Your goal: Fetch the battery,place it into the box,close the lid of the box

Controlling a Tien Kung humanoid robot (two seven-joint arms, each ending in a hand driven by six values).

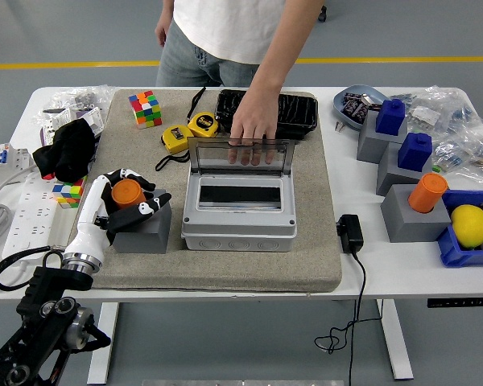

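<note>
— White table (185, 277), grey mat (322, 241) laid over it: where does the battery sit?
— Orange battery (127, 193) stands upright in a grey block (142, 231) at the mat's near left, just left of the box (239, 215).
— State of the left hand (121, 205)?
— Fingers curled around the battery, thumb across its near side.
— And the box?
— Its clear lid (241, 154) stands raised; a person's hand (253, 129) rests behind it.
</note>
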